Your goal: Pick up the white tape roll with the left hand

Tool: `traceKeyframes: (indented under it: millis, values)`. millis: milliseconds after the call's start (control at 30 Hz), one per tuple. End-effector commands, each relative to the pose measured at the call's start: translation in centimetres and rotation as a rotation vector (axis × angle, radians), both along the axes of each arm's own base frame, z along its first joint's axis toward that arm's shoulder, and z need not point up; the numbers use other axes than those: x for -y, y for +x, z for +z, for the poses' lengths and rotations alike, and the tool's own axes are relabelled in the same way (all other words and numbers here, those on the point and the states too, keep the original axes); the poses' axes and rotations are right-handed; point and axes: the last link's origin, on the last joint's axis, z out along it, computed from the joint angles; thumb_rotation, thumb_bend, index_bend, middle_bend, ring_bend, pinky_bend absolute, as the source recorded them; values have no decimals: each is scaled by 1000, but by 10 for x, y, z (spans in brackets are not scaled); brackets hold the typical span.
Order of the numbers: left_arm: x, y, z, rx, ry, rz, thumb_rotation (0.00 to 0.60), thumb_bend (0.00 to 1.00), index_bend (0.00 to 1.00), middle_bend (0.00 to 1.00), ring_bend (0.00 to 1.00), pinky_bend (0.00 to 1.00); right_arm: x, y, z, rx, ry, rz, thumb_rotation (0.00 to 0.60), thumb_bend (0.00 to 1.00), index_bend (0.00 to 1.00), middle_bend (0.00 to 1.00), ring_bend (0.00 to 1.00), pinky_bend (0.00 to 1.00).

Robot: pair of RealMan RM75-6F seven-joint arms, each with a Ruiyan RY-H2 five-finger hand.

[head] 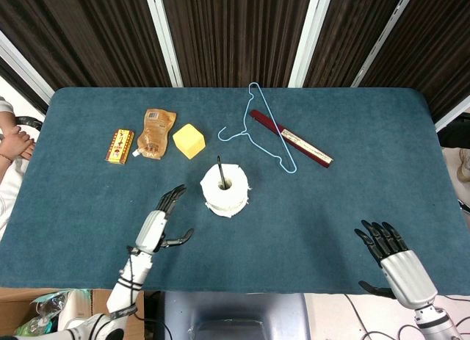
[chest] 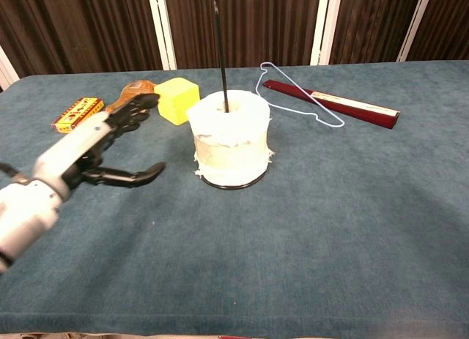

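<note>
left hand (head: 156, 226): hovering over the counter (head: 88, 200) just left of the white tape roll (head: 225, 189), near it but not touching. Fingers are spreading apart, thumb sticking out toward the roll, nothing in the grasp. Chest view is showing the same hand (chest: 86, 148) with fingers pointing up toward the yellow block.
right hand (head: 393, 255): sitting at the near right edge of the counter, well apart from everything. Fingers are splaying out, holding nothing. Chest view is not showing it.
white tape roll (chest: 229, 138): standing upright near the middle of the counter, resting on a thin dark ring at its base. Frayed edges are showing on the side.
black rod (chest: 220, 53): sticking straight up out of the roll's centre hole.
yellow block (head: 189, 140): lying behind and left of the roll, apart from it.
brown pouch (head: 155, 133): lying just left of the yellow block.
small yellow-red box (head: 120, 145): lying just left of the pouch, furthest left in that row.
blue wire hanger (head: 263, 127): lying flat behind and right of the roll, its long wire crossing over the dark red strip.
dark red strip (head: 294, 139): lying diagonally at the back right, partly under the hanger, with a pale label on top.
counter: covered in teal cloth, carrying all of the above.
task status: roll not yet picked up, left hand not touching it.
</note>
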Motion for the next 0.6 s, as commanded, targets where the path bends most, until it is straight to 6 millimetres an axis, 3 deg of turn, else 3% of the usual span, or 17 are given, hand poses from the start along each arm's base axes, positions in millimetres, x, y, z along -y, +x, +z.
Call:
traceKeyframes:
  millis: [33, 200, 333, 600]
  values:
    - [-7, 8, -6, -5, -3, 9, 600, 334, 0, 0, 0, 26, 1, 0, 0, 1, -1, -1, 600, 65, 0, 0, 0, 0]
    - [-16, 22, -19, 39, -71, 48, 600, 334, 0, 0, 0, 26, 3, -1, 5, 13, -14, -12, 600, 64, 0, 0, 0, 0]
    - [-35, 40, -18, 75, -105, 95, 600, 333, 0, 0, 0, 26, 5, -2, 9, 28, -12, -10, 600, 64, 0, 0, 0, 0]
    - [-51, 68, -27, 101, -142, 142, 600, 333, 0, 0, 0, 28, 9, -4, 16, 52, -19, -23, 600, 65, 0, 0, 0, 0]
